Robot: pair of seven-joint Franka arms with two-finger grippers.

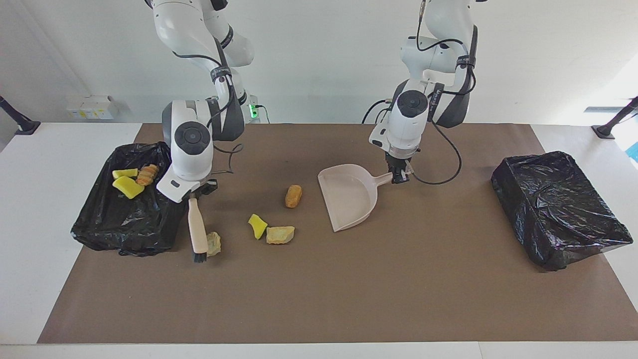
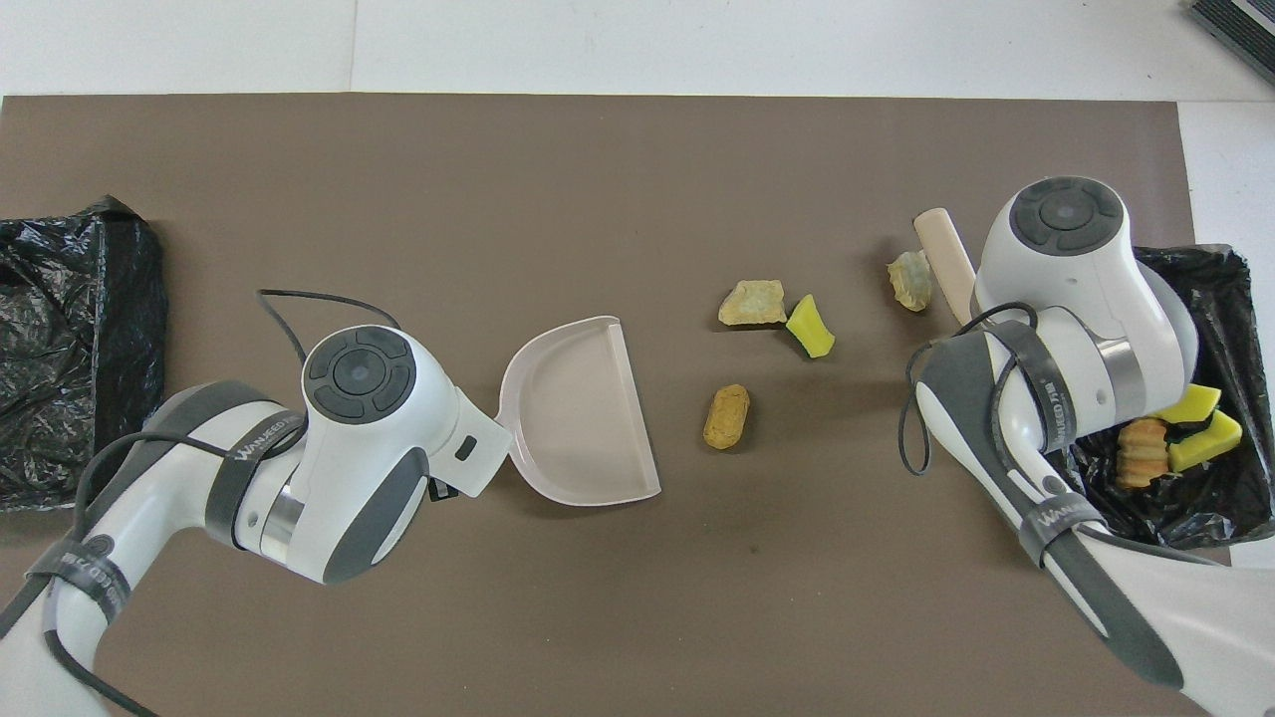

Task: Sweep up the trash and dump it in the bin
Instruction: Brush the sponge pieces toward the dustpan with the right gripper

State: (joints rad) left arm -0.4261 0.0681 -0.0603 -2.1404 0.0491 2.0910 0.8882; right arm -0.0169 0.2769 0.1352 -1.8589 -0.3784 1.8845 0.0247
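My right gripper (image 1: 193, 192) is shut on the beige brush (image 1: 197, 230), whose black bristles rest on the mat beside a pale tan chunk (image 1: 214, 243). My left gripper (image 1: 398, 175) is shut on the handle of the beige dustpan (image 1: 349, 194), which lies flat with its mouth toward the right arm's end. Between them on the mat lie a yellow wedge (image 1: 257, 226), a tan chunk (image 1: 280, 235) and an orange-brown lump (image 1: 293, 196). The black-lined bin (image 1: 124, 234) at the right arm's end holds two yellow wedges (image 1: 127, 186) and a ridged orange-brown lump (image 1: 146, 174).
A second black-lined bin (image 1: 563, 239) stands at the left arm's end of the table. A brown mat (image 1: 349, 289) covers the table. In the overhead view both arms' heads hide their grippers; the dustpan (image 2: 583, 413) and the brush handle (image 2: 946, 259) show.
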